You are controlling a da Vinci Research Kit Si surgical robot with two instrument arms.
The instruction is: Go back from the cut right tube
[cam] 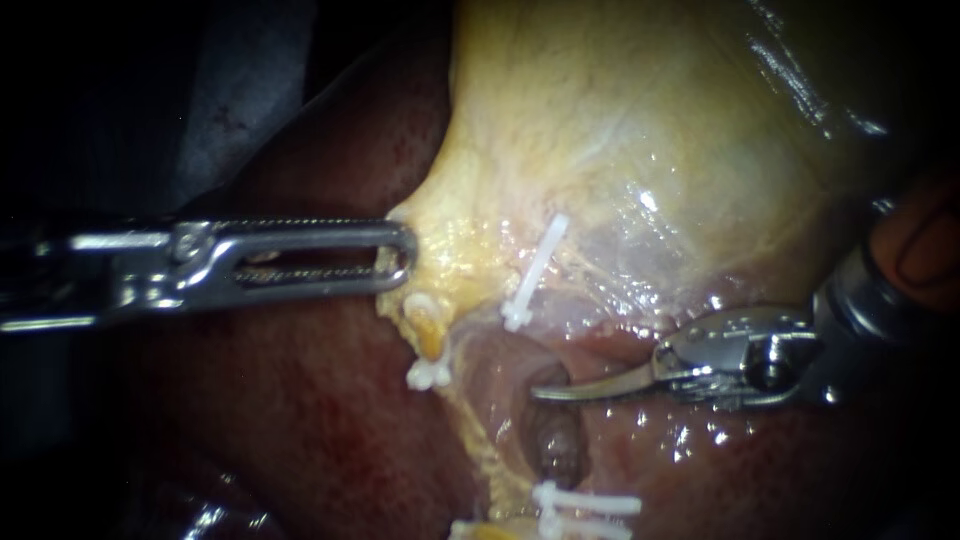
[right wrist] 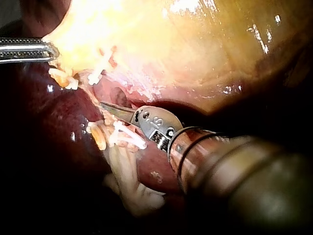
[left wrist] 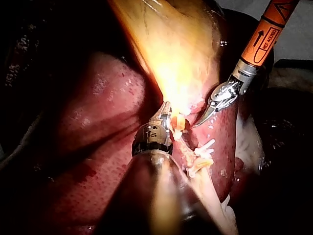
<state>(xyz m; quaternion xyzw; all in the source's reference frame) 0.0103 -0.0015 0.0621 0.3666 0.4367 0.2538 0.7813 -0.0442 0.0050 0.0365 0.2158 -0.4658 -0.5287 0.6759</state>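
From the right, the right instrument point(cam: 548, 393): curved blades lying together in one point, nothing between them. Tip resting in the gap of the cut right tube point(cam: 556, 445), just far of its dark near stump; touching it or barely clear, impossible to tell. Long axis of the tube running far to near, from the single white clip point(cam: 535, 272) under the gallbladder point(cam: 640, 130) to the paired clips point(cam: 588, 503) at the near edge. Blades set crosswise to that line, pointing left.

By judgement, then: way out straight back along the shaft, rightward and a little far, away from the stump and both sets of clips. Best done with blades closed, given the wet liver point(cam: 300, 420) beneath and the gallbladder's shining wall just beyond the shaft.

Well apart to the left, the left instrument point(cam: 400, 255): long windowed jaws close together, apparently pinching the yellow edge of the gallbladder. Just near of its tip, a second short stump point(cam: 428, 335) bearing a small clip point(cam: 428, 373). Probably no part in the retreat beyond holding that edge taut. Right instrument plainly the nearer of the two to the cut.
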